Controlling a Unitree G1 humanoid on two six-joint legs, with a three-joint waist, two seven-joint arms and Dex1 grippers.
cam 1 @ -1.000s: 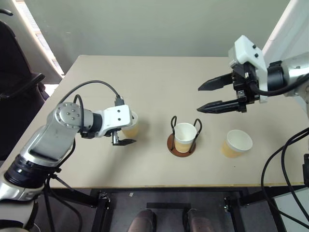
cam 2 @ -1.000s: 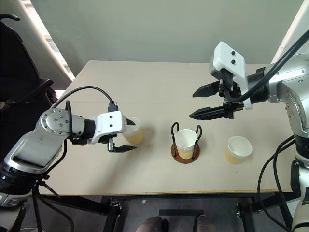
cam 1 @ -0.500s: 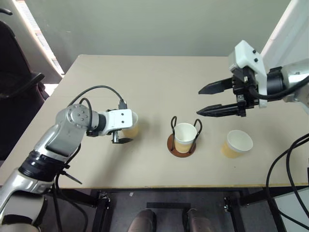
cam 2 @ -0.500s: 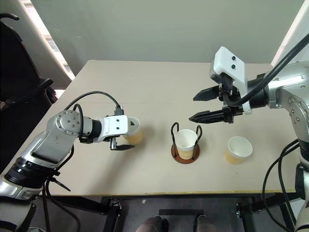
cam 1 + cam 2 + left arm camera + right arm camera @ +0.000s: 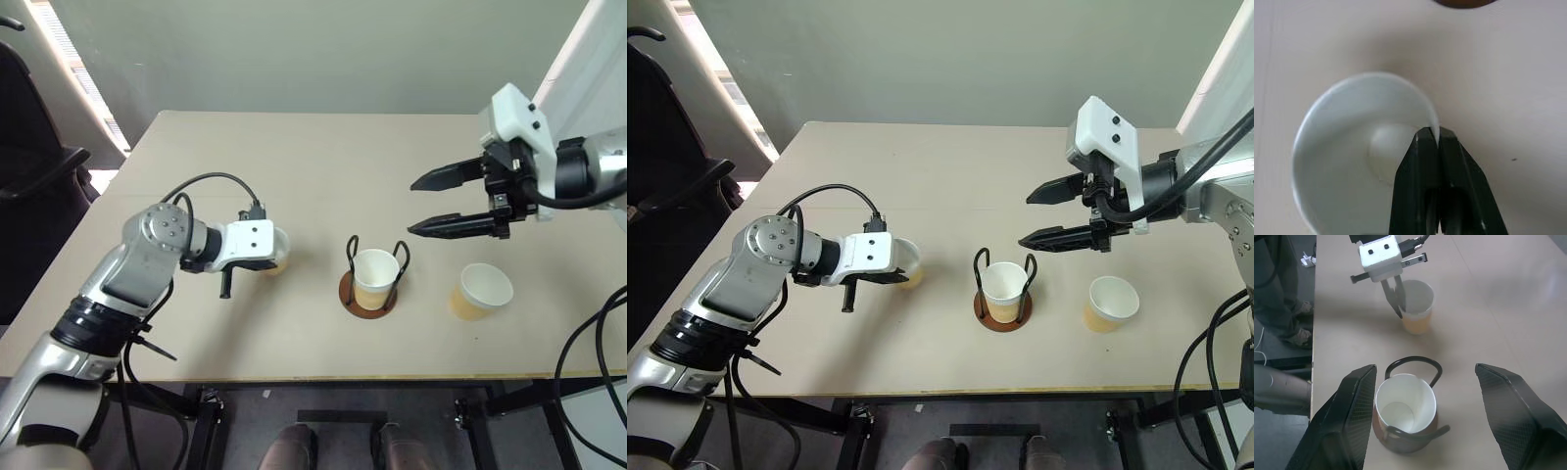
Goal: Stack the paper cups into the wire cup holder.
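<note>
The left gripper [image 5: 1437,142] is clenched on the rim of a cup [image 5: 1347,127] standing on the table [image 5: 313,166], one finger inside the wall and one outside, toward the table's left edge. The holder [image 5: 369,291] sits near the middle of the front edge with a second cup [image 5: 374,276] upright inside its wire loops. The right gripper [image 5: 423,204] hangs in the air above and right of the holder, fingers spread and grasping nothing, and the third cup [image 5: 481,290] stands near the front right corner.
</note>
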